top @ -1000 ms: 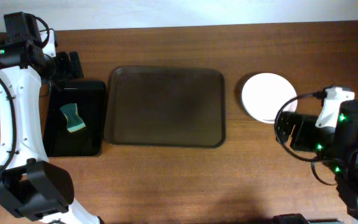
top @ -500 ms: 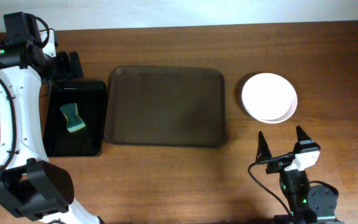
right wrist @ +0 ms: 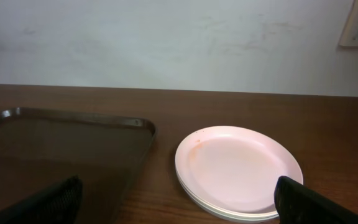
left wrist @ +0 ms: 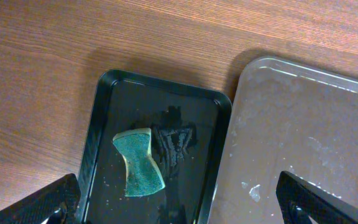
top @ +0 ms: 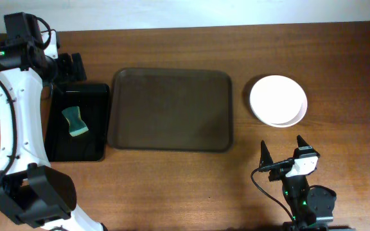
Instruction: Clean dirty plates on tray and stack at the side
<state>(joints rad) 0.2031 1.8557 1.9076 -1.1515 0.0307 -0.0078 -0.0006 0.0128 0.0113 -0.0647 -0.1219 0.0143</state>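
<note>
The white plates (top: 278, 101) sit stacked on the table right of the large dark brown tray (top: 170, 109), which holds nothing. In the right wrist view the stack (right wrist: 238, 171) has a faint orange smear on the top plate, and the tray (right wrist: 61, 143) lies to its left. My right gripper (top: 284, 156) is open and empty, low at the front of the table, pointing toward the plates. My left gripper (left wrist: 179, 208) is open and empty, high above the black tray (left wrist: 160, 149) and the brown tray's left edge (left wrist: 303, 137).
A small black tray (top: 77, 122) at the left holds a green sponge (top: 75, 120) and some wet residue. The sponge also shows in the left wrist view (left wrist: 139, 162). A wall stands behind the table (right wrist: 179, 43).
My right arm has pulled back from beside the plates and folded down to the front of the table, its gripper open. The left arm has not moved.
</note>
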